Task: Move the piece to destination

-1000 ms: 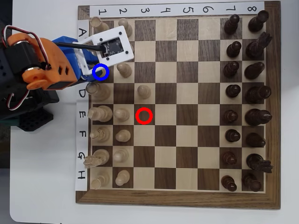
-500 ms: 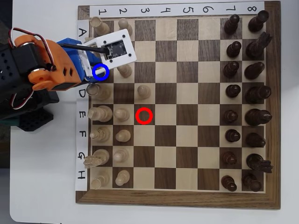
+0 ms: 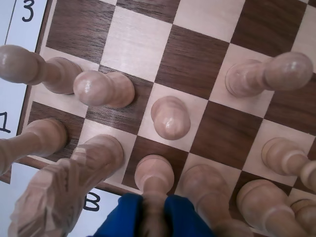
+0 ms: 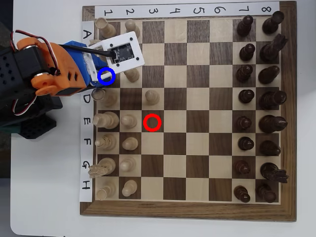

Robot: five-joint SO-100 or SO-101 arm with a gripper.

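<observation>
Blue fingers of the gripper (image 3: 154,210) hug both sides of the piece (image 3: 154,170), so we read it as gripped. The piece stands upright on the destination (image 3: 170,150), the dark square. Just past that square we see a pale pawn (image 3: 170,117). In the overhead view, a red ring (image 4: 152,122) lies well apart from it.

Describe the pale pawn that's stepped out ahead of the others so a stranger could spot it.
In the overhead view, start at the chessboard, with pale pieces down its left side. Go to column 3, row D, directly above the red ring. The pawn there is the only pale piece in column 3.
</observation>
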